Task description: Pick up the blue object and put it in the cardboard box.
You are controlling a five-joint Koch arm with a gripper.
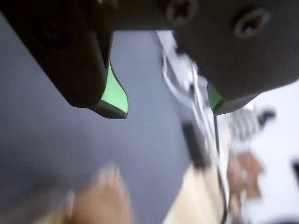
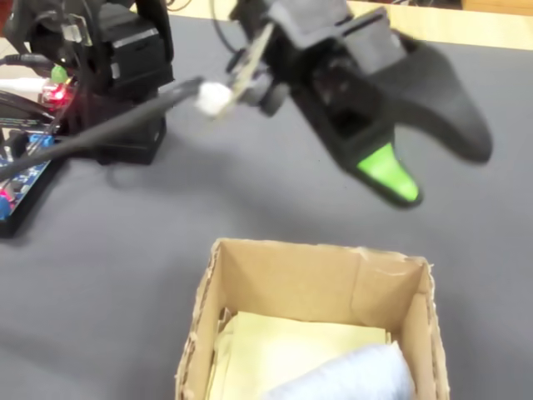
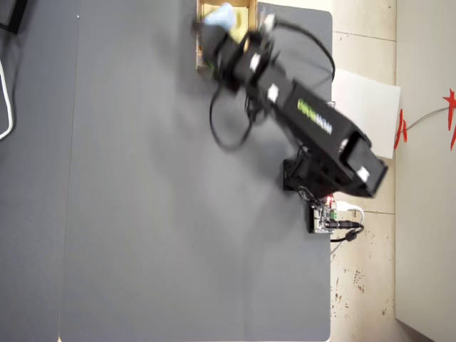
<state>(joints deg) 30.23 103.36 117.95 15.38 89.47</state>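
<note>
Gripper (image 2: 433,179): fingers spread wide, nothing between them. Fixed view shows 2 dark fingers w/ green pads (image 2: 387,173), raised above the table (image 2: 125,250), just beyond the far wall of the cardboard box (image 2: 316,279). Wrist view confirms: 2 green-padded tips well apart, grey table surface visible between them; picture blurred.

Blue object (image 2: 350,379): inside the cardboard box, lying on the pale yellowish floor, toward the near-right corner in fixed view; lower part cut by frame edge. Not touching the fingers.

Overhead view: box (image 3: 206,11) at top edge of the dark table, pale blue lump (image 3: 221,14) in it, arm (image 3: 313,117) reaching over from its base at right. Circuit board w/ wiring (image 3: 324,217) beside the base.
</note>
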